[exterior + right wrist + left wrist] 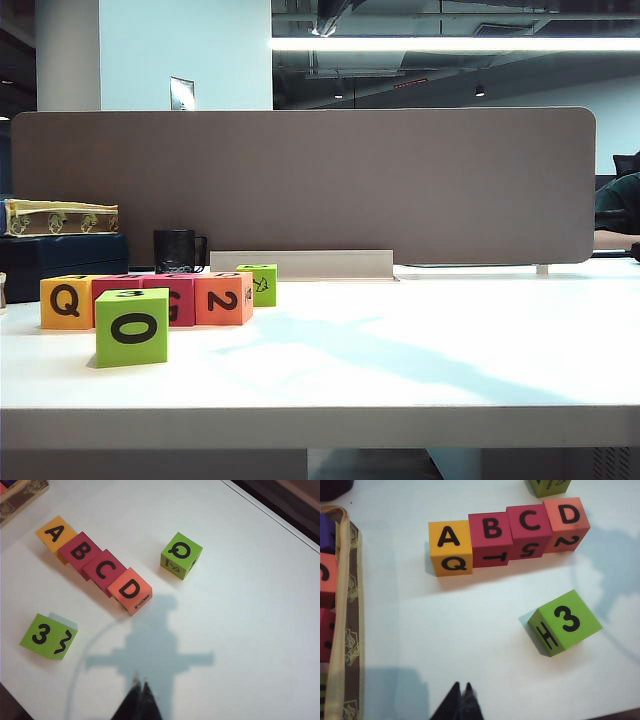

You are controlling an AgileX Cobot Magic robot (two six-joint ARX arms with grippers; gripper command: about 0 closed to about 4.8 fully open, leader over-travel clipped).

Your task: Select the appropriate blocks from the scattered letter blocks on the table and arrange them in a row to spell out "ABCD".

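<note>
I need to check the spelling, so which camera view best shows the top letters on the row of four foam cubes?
The left wrist view: the row of four foam cubes is seen from above, reading A, B, C, D upright. The right wrist view also shows the row from above, but running diagonally. The exterior view shows the row only from the front, partly hidden by the lime green 0 cube.

The white table (420, 350) lies bare across its middle and right, giving wide passage. On the left, four cubes (150, 298) stand touching in a row, blocking that strip. A lime cube marked 0 (132, 327) sits just in front of the row, and a second lime cube (259, 284) just behind its right end. A grey divider (300, 185) walls off the far edge, with a black mug (178, 251) before it.
</note>
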